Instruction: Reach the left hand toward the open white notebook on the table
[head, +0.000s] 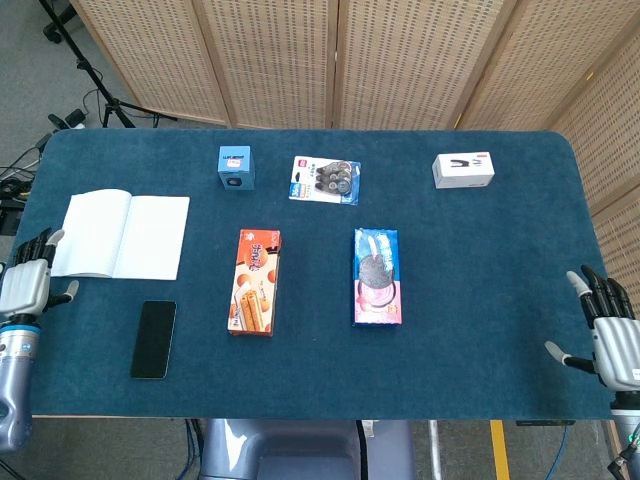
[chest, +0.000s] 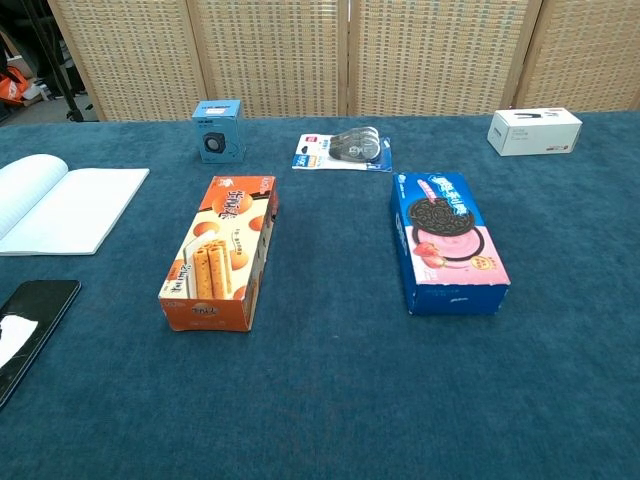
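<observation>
The left hand (head: 25, 285) sits at the table's (head: 500, 250) left edge, fingers spread and empty, its forearm running down toward the front-left corner. The right hand (head: 608, 335) hangs off the right edge near the front corner, fingers apparently spread, though partly cropped.

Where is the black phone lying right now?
The black phone lies on the table's left side, below the open white notebook and left of the orange biscuit box.
</observation>
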